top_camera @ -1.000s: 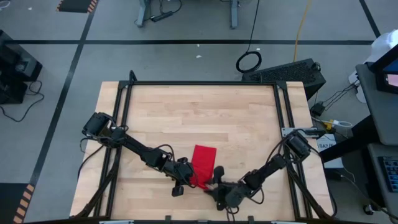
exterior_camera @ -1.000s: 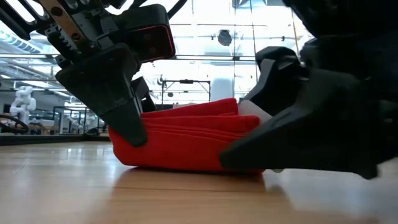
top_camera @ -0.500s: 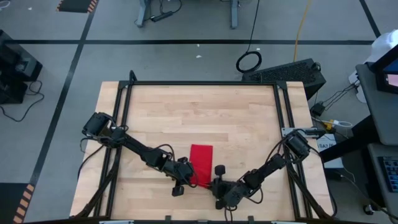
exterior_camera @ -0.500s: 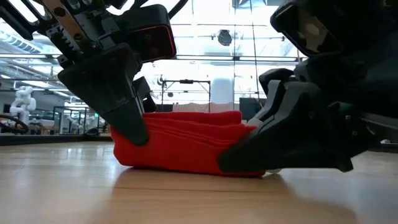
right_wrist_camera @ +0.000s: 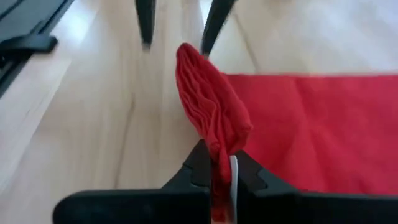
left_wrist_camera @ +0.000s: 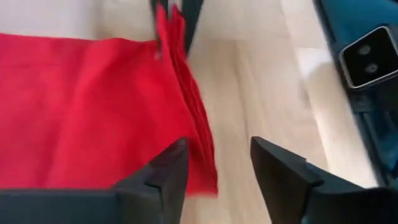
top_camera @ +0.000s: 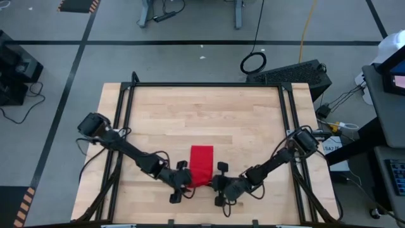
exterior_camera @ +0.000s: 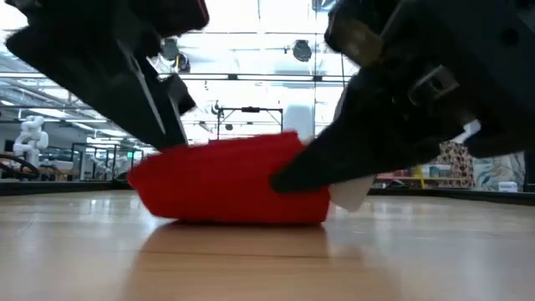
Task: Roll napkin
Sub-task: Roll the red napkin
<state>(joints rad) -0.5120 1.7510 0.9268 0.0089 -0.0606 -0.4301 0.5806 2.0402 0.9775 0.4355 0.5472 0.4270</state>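
The red napkin (top_camera: pixel 201 164) lies partly rolled on the wooden bench (top_camera: pixel 202 114), its rolled end nearest the bench's front edge and its flat part reaching toward the middle. The right gripper (right_wrist_camera: pixel 214 171) is at the right end of the roll, jaws closed on a bunched fold of the napkin beside a small white tag (right_wrist_camera: pixel 232 182). The left gripper (left_wrist_camera: pixel 214 165) is at the left end of the roll, its jaws parted beside the layered cloth edge, gripping nothing.
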